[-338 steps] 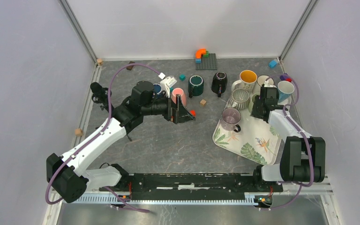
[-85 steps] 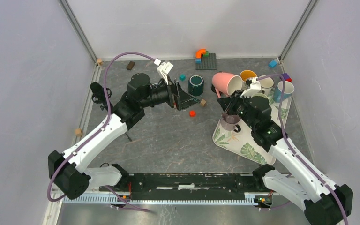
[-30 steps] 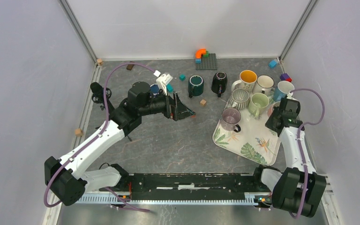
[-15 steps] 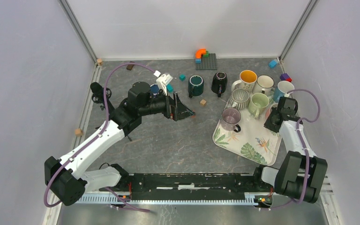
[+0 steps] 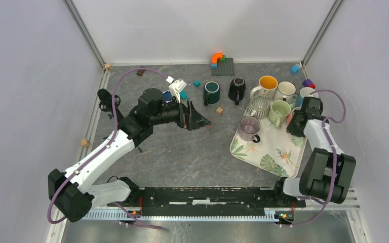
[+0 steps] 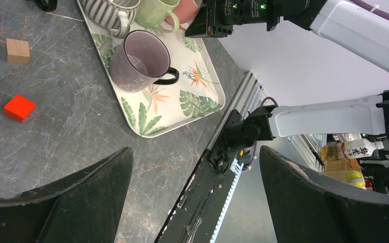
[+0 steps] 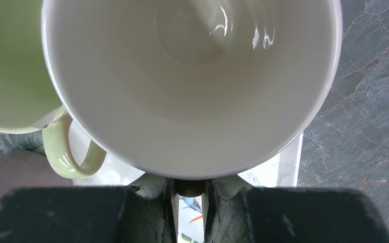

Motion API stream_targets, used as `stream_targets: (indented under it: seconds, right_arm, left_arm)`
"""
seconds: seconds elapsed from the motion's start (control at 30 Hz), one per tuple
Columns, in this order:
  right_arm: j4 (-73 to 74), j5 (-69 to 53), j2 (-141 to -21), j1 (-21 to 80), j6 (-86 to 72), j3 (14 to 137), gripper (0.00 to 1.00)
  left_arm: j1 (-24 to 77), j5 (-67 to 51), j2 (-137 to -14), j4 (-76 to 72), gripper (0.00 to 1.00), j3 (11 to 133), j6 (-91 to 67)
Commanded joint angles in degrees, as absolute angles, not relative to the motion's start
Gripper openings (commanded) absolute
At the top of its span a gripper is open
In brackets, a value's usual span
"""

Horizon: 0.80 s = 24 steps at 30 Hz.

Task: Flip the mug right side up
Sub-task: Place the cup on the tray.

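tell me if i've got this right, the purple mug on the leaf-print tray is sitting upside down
Not quite. The purple mug on the leaf-print tray is sitting right side up, with its open mouth facing upward. The left wrist view shows this.

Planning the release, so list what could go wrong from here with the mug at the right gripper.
1. The mug at the right gripper sits tight beside the green mug; pulling away could knock either one.
2. It seems to stand at the tray edge, so it may tip onto the table.
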State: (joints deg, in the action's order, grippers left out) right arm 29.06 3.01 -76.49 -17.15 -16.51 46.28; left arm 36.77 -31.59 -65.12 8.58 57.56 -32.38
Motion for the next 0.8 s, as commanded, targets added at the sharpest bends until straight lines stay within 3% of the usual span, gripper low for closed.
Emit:
stream_targets:
  seconds: [0.0, 0.3, 0.77]
  right_arm:
    - [28.08, 4.19, -76.82, -17.42, -15.34, 51.38, 0.05]
    - [27.40, 3.87, -76.45, -17.42, -15.08, 51.18, 0.23]
    - [27.07, 3.56, -74.88, -17.48, -13.87, 50.95, 0.36]
  left_arm:
    - [37.02, -31.79, -64.88, 8.51, 1.00, 58.62, -30.41]
    - [37.03, -32.00, -65.17, 8.39, 1.00, 58.54, -30.65]
    - [36.96, -31.85, -65.41, 8.60, 1.00, 58.54, -30.58]
